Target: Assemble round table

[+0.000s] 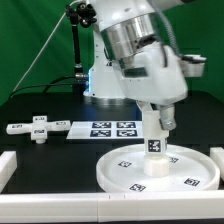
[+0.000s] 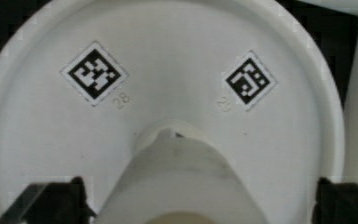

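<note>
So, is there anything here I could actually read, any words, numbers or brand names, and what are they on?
No readable words or brand names anywhere, only small numbers on the round disc.
Round disc: black-and-white square tags, patterns only; faint numbers beside them, one looks like 28.
Post: one pattern tag, no text.
Cross-shaped piece: tags too small to make out.
Marker board: large pattern squares, no text.

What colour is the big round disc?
White disc with small black-and-white square tags; the wrist view shows it best.
</note>
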Controlling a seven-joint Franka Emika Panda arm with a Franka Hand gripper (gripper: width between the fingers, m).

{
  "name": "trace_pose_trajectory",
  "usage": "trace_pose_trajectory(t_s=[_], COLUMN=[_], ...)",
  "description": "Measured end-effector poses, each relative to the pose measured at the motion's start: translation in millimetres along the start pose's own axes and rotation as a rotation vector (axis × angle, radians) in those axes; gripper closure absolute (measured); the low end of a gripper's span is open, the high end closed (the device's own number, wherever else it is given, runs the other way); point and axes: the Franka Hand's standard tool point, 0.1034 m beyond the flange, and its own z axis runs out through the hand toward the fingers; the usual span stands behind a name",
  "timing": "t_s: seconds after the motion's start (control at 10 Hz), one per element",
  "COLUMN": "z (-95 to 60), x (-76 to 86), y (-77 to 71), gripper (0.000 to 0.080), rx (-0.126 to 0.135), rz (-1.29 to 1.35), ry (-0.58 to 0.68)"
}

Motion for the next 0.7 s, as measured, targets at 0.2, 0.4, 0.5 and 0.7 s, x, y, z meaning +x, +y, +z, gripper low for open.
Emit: trace_pose_trajectory(t_s=[0.2, 0.4, 0.5, 0.7], z=[1.2, 1.3, 1.5, -0.2], x=[2.5, 2.6, 2.8, 6.6], y=[2.5, 2.6, 2.9, -1.3], gripper=[0.0152, 0.0150, 0.0150, 0.0150], rx=[0.000, -0.001, -0.002, -0.015], rz=[-0.143, -0.296, -0.375, -0.665], ry=[0.003, 0.004, 0.003, 0.039])
